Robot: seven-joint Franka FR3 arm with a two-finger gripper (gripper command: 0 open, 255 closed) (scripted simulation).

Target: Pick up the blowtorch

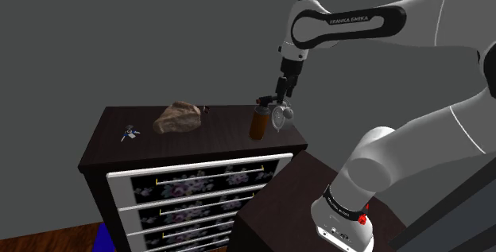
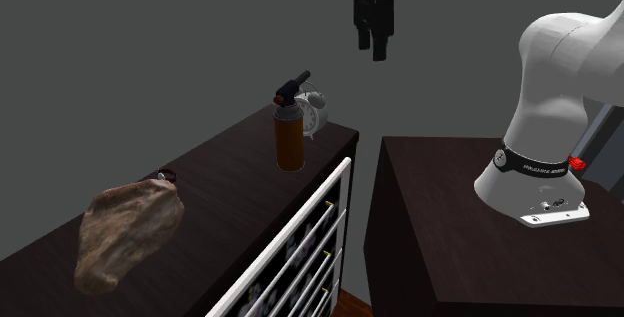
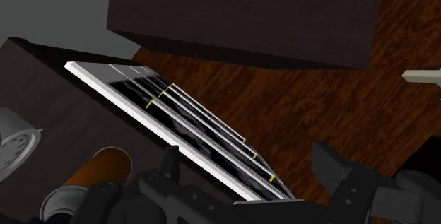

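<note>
Black fingers of the gripper (image 3: 246, 152) are closest in the wrist view, and they stand well apart with nothing between them, so it's released, not gripping anything. From the second exterior view the gripper (image 2: 372, 27) hangs up above the dresser and off toward the stand side, apart from the blowtorch (image 2: 289, 137).

That blowtorch (image 1: 259, 122) is upright on the dresser (image 1: 222, 137), at the end nearest the stand: brown-orange canister with a black nozzle head on top. In the wrist view the canister (image 3: 99, 169) sits off beside one finger, not between the two.

So my guess is this is the lining-up bit before the grab. If it were me, I'd shift the hand sideways until the canister sits dead centre between the fingers, then drop straight down and clamp the round body rather than that knobbly head. Watch the clock-looking grey thing (image 2: 314, 113) just behind the torch, they look almost touching. A sloppy approach could knock either one over, and a tall canister tips pretty easily.

Rest of the scene: dark top, white-framed drawers (image 1: 199, 183) with a flowery pattern, a brown rock-like lump (image 1: 176, 118) further along, and a tiny bluish thing (image 1: 129, 134) past that, can't tell what. Arm sits on a dark box stand (image 2: 440, 195). Wooden floor (image 3: 318, 95), plain grey walls.
</note>
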